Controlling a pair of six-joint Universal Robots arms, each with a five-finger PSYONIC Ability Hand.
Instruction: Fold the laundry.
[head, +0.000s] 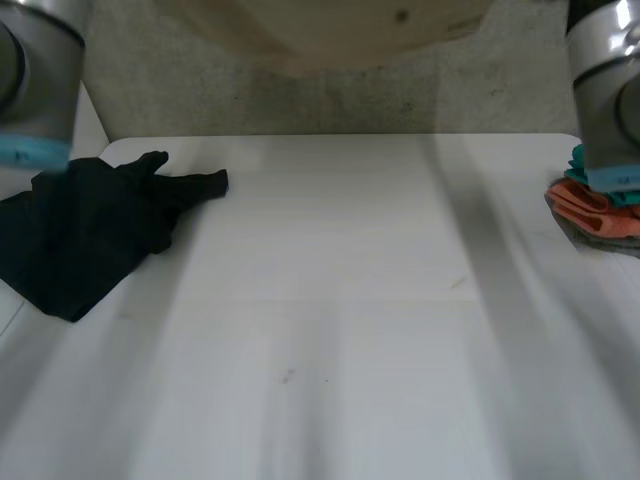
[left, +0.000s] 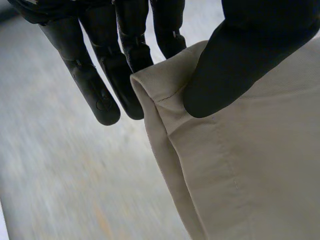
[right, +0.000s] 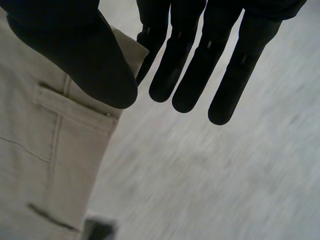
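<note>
A beige garment (head: 330, 30) hangs lifted above the table's far edge, between my two arms. In the left wrist view my left hand (left: 245, 55) pinches a seamed corner of the beige garment (left: 240, 170) between its thumb and straight fingers (left: 90, 75). In the right wrist view my right hand (right: 75, 55) pinches the other corner of the beige garment (right: 45, 145), next to a pocket flap, thumb against fingers (right: 220, 65). The white table (head: 340, 300) lies below.
A crumpled black cloth (head: 85, 225) lies at the table's left side. Folded orange and teal cloths (head: 598, 205) are stacked at the right edge, under my right arm (head: 605, 90). My left arm (head: 35, 85) rises above the black cloth.
</note>
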